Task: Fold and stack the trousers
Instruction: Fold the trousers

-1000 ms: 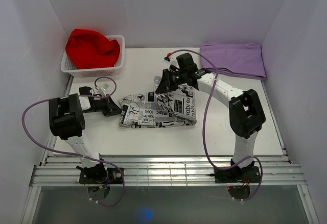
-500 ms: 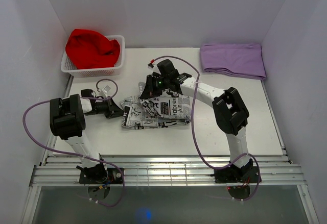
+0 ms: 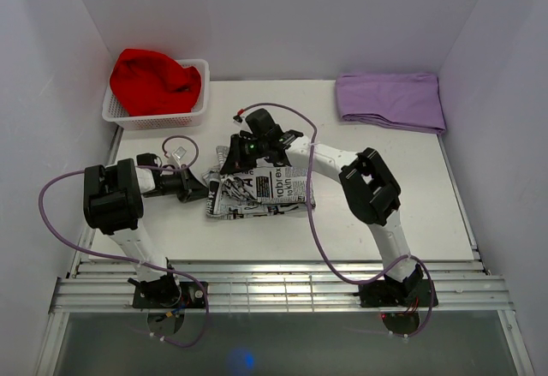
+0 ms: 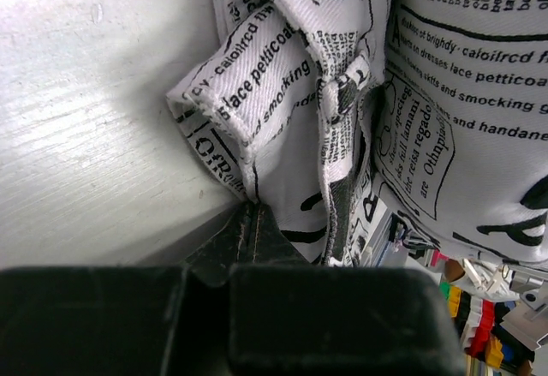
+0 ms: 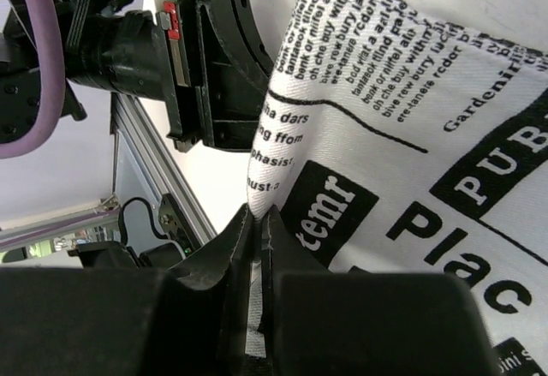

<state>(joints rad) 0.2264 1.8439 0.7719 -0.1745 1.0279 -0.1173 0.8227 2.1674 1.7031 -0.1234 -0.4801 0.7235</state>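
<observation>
The trousers (image 3: 261,194), white with black newsprint, are bunched into a folded bundle near the middle of the table (image 3: 385,209). Their cloth is clamped by the left gripper (image 4: 254,215) and the right gripper (image 5: 257,222).

Matt twill-weave cloth of the trousers (image 3: 267,189); matt white, faintly grained table (image 3: 402,189); white plastic basket (image 3: 163,122).
</observation>
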